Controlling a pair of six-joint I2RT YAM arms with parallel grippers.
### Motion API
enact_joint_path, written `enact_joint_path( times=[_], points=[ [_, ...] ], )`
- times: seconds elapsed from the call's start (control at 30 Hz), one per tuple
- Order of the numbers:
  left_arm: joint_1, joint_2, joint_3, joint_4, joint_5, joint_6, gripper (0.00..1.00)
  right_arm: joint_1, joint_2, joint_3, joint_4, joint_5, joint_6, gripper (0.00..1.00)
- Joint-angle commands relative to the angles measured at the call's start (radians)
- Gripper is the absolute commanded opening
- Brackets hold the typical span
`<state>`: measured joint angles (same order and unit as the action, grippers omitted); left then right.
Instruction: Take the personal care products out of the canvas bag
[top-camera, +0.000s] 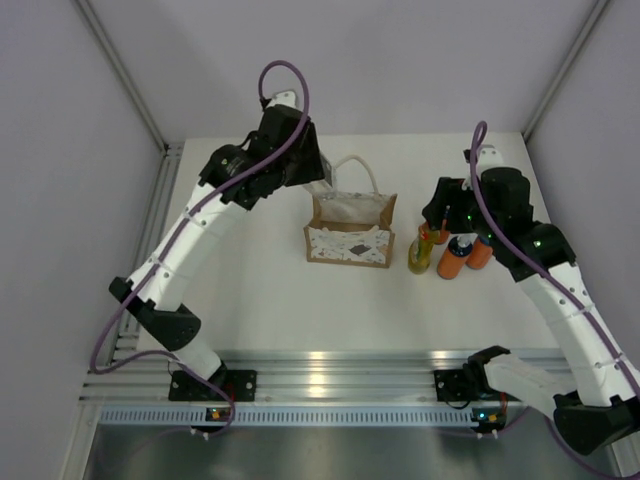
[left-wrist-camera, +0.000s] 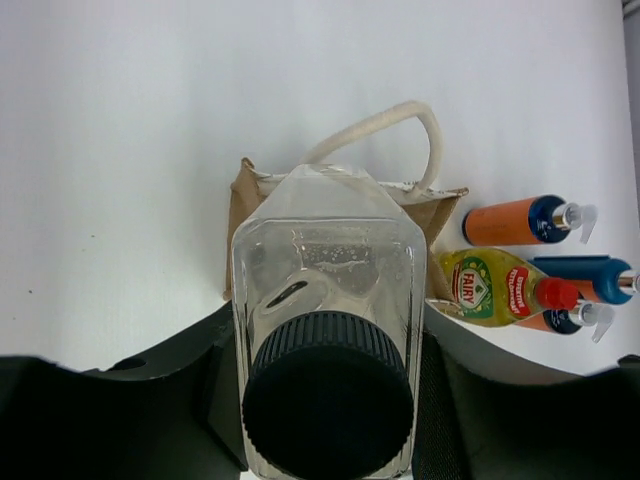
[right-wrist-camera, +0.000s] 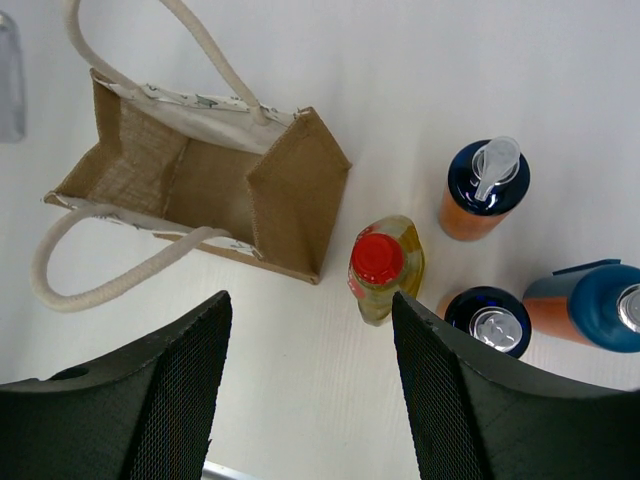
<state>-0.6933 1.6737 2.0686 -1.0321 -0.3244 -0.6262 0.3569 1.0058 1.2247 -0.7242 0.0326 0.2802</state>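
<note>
**Left gripper** (left-wrist-camera: 327, 345): closed on the clear bottle (left-wrist-camera: 325, 250). The fingers (left-wrist-camera: 215, 375) clamp the two flat sides of the bottle just past its black screw cap (left-wrist-camera: 328, 398). The cap points back toward the wrist and the bottle's base points away from it.

**Canvas bag** (top-camera: 350, 232): stands on the white table (top-camera: 260, 300), mouth open upward. From the left wrist it lies directly beyond the base of the held bottle, and one cream rope handle (left-wrist-camera: 405, 120) arches out past it. In the overhead view the left gripper is at the bag's rear left corner. Whether the bottle's base touches the bag cannot be determined.

**Right gripper** (right-wrist-camera: 310, 330): open, nothing between the mesh-faced fingers (right-wrist-camera: 175, 390). It hangs above the table. The bag is ahead of it and to its left, and four bottles are ahead of it and to its right.

**Bottles already on the table** (all upright, in a tight cluster just beside the bag's right end):
- Yellow-green bottle (right-wrist-camera: 385, 270) with a red cap (right-wrist-camera: 377, 257): nearest the bag, just ahead of the right-hand finger's tip.
- Orange pump bottle (right-wrist-camera: 483, 190) with a dark-blue top: farther ahead and to the right.
- Second orange pump bottle (right-wrist-camera: 487, 322) with a dark-blue top: close beside the right-hand finger.
- Orange bottle with a blue cap (right-wrist-camera: 590, 305): farthest to the right, at the edge of the wrist view.
</note>
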Motion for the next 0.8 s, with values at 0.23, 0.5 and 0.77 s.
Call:
enact_joint_path(
  times=[0.23,0.5,0.77],
  points=[
    [0.047,-0.216,-0.024,0.124,-0.283,0.006,0.0,-0.015,0.011,0.088,0.019,0.003,-0.01,0.64],
    [0.3,-0.255,-0.251,0.133,-0.116,0.019,0.0,-0.013,-0.001,0.131,0.016,0.006,-0.019,0.65],
    [0.356,-0.239,-0.453,0.19,-0.021,0.092,0.0,-0.013,-0.062,0.205,-0.046,0.035,-0.052,0.68]
  ],
)
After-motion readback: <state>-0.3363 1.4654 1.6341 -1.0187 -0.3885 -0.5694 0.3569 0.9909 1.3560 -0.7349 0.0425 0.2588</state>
